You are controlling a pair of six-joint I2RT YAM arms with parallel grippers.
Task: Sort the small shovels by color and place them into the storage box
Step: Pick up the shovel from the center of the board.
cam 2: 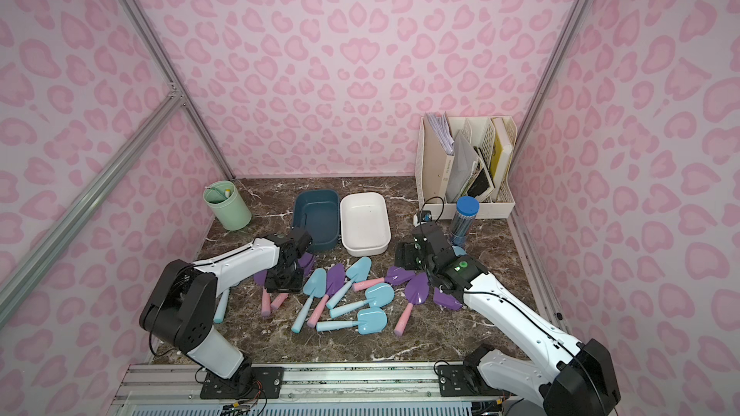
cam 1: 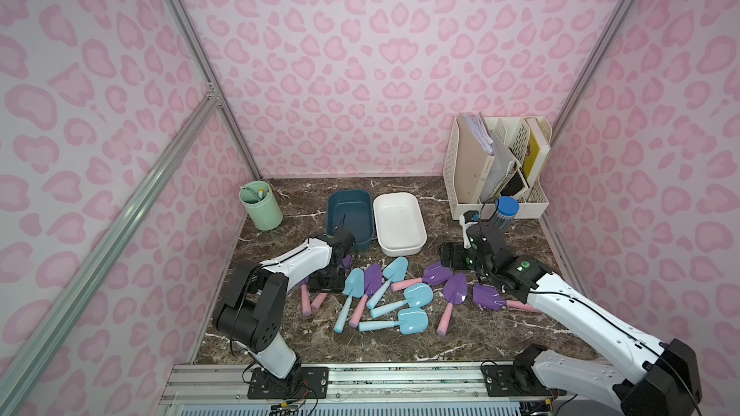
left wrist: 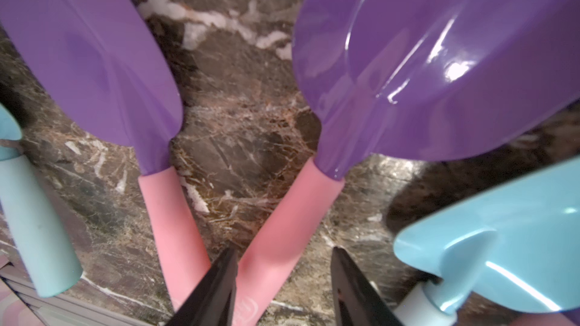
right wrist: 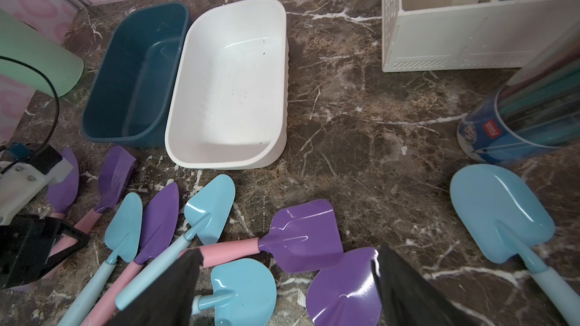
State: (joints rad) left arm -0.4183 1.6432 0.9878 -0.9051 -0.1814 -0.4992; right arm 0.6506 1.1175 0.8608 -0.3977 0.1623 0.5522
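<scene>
The small shovels lie scattered on the marble table in front of two empty storage boxes, a dark blue one point(cam 1: 349, 216) and a white one point(cam 1: 398, 222). Some are purple with pink handles point(cam 1: 454, 289), others light blue point(cam 1: 412, 320). My left gripper point(cam 1: 326, 284) is down among the leftmost shovels. In the left wrist view its jaws point(left wrist: 284, 277) stand either side of one purple shovel's pink handle point(left wrist: 282, 224); one finger touches it and a gap remains at the other. My right gripper point(right wrist: 288, 277) hovers open over two purple blades point(right wrist: 345, 290), holding nothing.
A green cup point(cam 1: 261, 210) stands at the back left. A white file organizer point(cam 1: 496, 166) and a blue-lidded clear canister point(cam 1: 505, 214) stand at the back right, with one light blue shovel point(right wrist: 499, 214) beside the canister. A metal rail point(cam 1: 400, 378) runs along the front edge.
</scene>
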